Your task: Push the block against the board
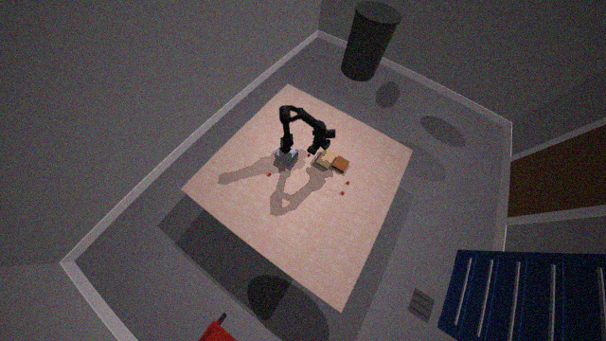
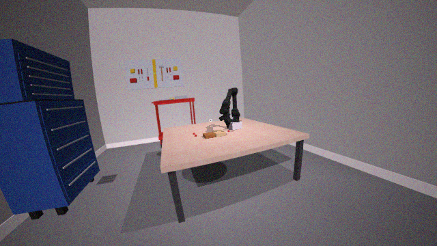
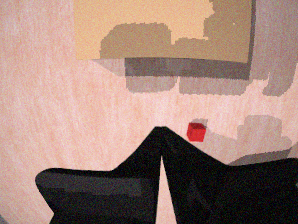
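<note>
The larger pale tan piece (image 1: 324, 161) (image 2: 220, 133) (image 3: 140, 15), which looks like the board, lies flat on the table, partly in the arm's shadow. The orange-brown block (image 1: 341, 164) (image 2: 209, 135) lies flat at its far side from the arm's base. They look side by side; whether their sides fully touch and their edges are even is too small to tell. The block is out of the wrist view. My gripper (image 1: 311, 151) (image 2: 227, 127) (image 3: 160, 132) is shut and empty, above the table on the arm-base side of the tan piece, apart from it.
A small red cube (image 1: 309, 154) (image 2: 229, 131) (image 3: 196, 132) lies near the fingertips, between the tan piece and the arm's base. Two more red cubes (image 1: 347, 183) (image 1: 342, 192) lie beyond the orange-brown block, and another (image 1: 269, 174) lies near the arm's base.
</note>
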You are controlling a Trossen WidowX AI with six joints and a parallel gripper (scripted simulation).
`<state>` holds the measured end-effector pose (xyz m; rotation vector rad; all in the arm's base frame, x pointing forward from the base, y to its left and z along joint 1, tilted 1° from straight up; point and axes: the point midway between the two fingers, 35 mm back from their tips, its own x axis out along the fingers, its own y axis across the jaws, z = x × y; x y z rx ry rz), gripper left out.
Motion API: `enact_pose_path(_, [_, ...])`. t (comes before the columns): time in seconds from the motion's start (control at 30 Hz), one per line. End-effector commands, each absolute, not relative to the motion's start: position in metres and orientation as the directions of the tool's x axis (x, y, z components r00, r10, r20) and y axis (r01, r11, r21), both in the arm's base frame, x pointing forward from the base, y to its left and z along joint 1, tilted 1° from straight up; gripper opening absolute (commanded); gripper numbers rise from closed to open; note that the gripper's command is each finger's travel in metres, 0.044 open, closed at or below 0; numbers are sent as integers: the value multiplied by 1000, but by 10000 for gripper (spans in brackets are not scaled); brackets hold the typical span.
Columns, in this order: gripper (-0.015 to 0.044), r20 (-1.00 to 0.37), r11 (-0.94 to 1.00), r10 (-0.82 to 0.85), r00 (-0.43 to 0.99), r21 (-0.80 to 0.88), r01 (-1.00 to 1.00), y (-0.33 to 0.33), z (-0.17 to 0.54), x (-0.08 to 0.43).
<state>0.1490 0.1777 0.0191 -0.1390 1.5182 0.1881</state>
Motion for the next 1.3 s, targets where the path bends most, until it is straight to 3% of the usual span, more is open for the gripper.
enact_pose_path(0.0, [0, -999, 978, 28, 39, 19, -205, 176, 24, 147])
enact_pose_path(0.3, [0, -999, 979, 30, 41, 21, -205, 202, 24, 170])
enact_pose_path(0.5, [0, -999, 979, 30, 41, 21, -205, 202, -30, 171])
enact_pose_path(1.27, [0, -999, 979, 30, 43, 21, -205, 211, -27, 200])
